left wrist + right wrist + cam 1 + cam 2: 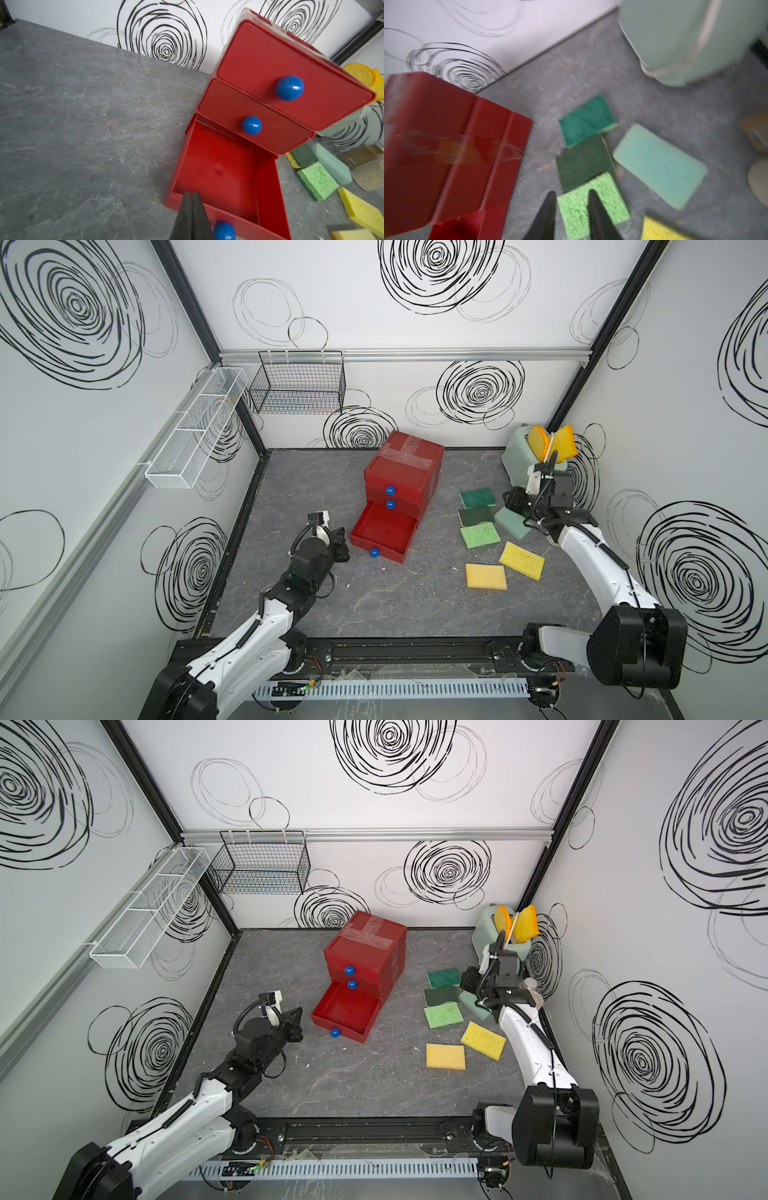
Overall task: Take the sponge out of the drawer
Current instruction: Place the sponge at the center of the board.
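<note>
Left pincer (191, 194), clamped shut on nothing, hovers just by the front wall of the open bottom drawer (218, 166), beside its blue knob (224, 230); the drawer's red floor lies bare. Beyond stands the red chest (405, 464), both upper drawers closed. Right pincer (572, 191), well apart from the drawer, hangs with jaws slightly parted, gripping nothing, in a blurred wrist view. The lime sponge (593, 205) shows between its fingers. Ahead lie the dark sponge (583, 162) and teal sponge (586, 120), and alongside them the pale sponge (660, 166). Nearer the robot's base lie the yellow sponge (521, 560) and amber sponge (486, 576). All six rest on the table (374, 605), outside the drawer. A toaster (519, 456) stands beyond.
</note>
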